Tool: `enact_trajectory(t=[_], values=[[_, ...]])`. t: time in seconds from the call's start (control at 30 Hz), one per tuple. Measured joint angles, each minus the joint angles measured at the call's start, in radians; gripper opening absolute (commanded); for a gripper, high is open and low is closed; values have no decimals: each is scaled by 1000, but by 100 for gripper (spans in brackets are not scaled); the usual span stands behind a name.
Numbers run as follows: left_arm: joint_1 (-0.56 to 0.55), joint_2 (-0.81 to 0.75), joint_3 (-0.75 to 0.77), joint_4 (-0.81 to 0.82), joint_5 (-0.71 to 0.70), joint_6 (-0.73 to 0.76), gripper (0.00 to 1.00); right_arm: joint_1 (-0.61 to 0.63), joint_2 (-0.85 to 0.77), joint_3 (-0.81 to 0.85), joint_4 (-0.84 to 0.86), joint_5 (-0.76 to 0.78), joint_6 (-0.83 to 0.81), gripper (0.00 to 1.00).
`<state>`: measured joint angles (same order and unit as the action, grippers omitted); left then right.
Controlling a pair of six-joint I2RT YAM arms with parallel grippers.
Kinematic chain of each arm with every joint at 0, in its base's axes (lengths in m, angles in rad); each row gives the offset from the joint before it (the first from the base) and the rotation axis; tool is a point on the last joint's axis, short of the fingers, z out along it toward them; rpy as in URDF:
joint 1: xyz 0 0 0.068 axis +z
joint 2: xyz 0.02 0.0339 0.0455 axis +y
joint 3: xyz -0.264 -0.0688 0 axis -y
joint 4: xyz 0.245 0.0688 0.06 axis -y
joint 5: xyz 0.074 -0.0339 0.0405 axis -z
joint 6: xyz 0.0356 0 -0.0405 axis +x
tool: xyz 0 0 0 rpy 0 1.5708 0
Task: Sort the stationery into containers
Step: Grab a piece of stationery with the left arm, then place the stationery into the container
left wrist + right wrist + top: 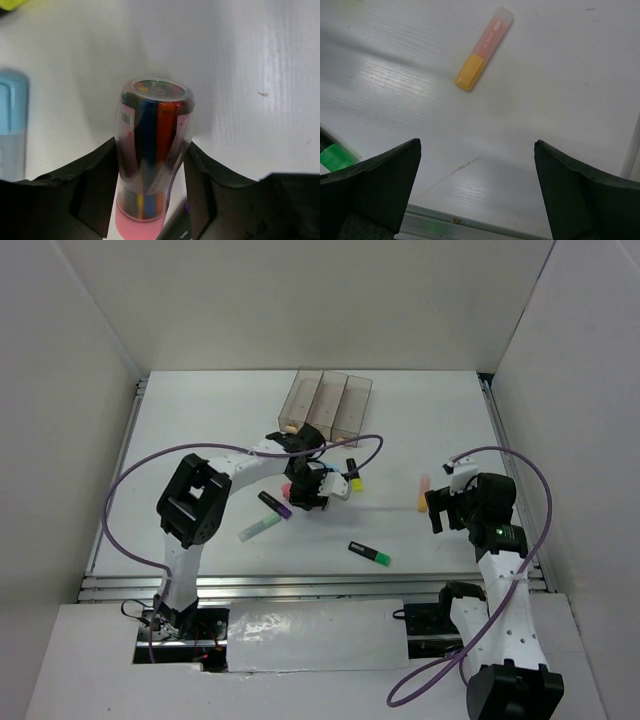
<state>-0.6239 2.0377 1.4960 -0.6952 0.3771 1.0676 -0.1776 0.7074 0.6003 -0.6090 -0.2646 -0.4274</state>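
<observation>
My left gripper (312,486) (150,170) is shut on a clear plastic tube (152,125) filled with coloured sticks; both fingers press its sides. Under it shows a pink patch (140,225), and a purple-tipped black pen (275,504) lies beside it. A light blue highlighter (12,125) lies to the left of the tube. The containers (325,405) stand at the back, past the left gripper. A yellow highlighter (354,476), a mint one (260,529) and a green one (370,554) lie on the table. My right gripper (440,510) (477,170) is open and empty, with a peach highlighter (484,48) (423,492) ahead of it.
The table's metal front rail (470,225) runs just below the right gripper. A green cap (332,157) shows at the left edge of the right wrist view. White walls enclose the table on three sides. A small pale item (290,427) lies at the near end of the leftmost bin.
</observation>
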Motion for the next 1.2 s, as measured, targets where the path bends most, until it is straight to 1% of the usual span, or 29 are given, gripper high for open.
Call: enact_trajectory(t=[0.03, 0.07, 0.13, 0.27, 0.4, 0.5, 0.53, 0.6, 0.7, 0.8, 0.87, 1.03, 1.2], values=[[-1, 4, 13, 0, 0, -13, 16, 0, -5, 0, -1, 0, 0, 100], [-1, 8, 28, -1, 1, -29, 7, 0, -9, 0, -3, 0, 0, 100], [-1, 9, 69, -11, 1, -87, 0, -2, -18, 2, -5, 1, 0, 100], [0, 7, 180, -14, -24, -252, 0, -2, -24, 2, -6, 0, 0, 100], [14, 6, 315, -35, -90, -471, 0, -3, -22, 2, -5, -7, 5, 100], [51, 8, 436, -38, -150, -641, 0, -4, -8, 2, -5, -13, 12, 100], [67, 13, 488, -45, -183, -693, 0, -4, 0, 3, -5, -14, 14, 100], [101, 52, 638, -51, -256, -793, 0, -4, 16, 5, -5, -18, 19, 100], [145, 107, 803, -2, -373, -902, 0, -4, 29, 6, -5, -22, 26, 100], [178, 121, 816, 80, -474, -983, 0, -6, 33, 6, -4, -26, 34, 100], [198, 123, 784, 139, -517, -1044, 0, -6, 38, 6, -3, -27, 39, 100], [245, 175, 768, 270, -517, -1146, 0, -6, 61, 6, 8, -27, 50, 100], [272, 228, 748, 386, -480, -1181, 0, -8, 89, 6, 18, -27, 58, 100]])
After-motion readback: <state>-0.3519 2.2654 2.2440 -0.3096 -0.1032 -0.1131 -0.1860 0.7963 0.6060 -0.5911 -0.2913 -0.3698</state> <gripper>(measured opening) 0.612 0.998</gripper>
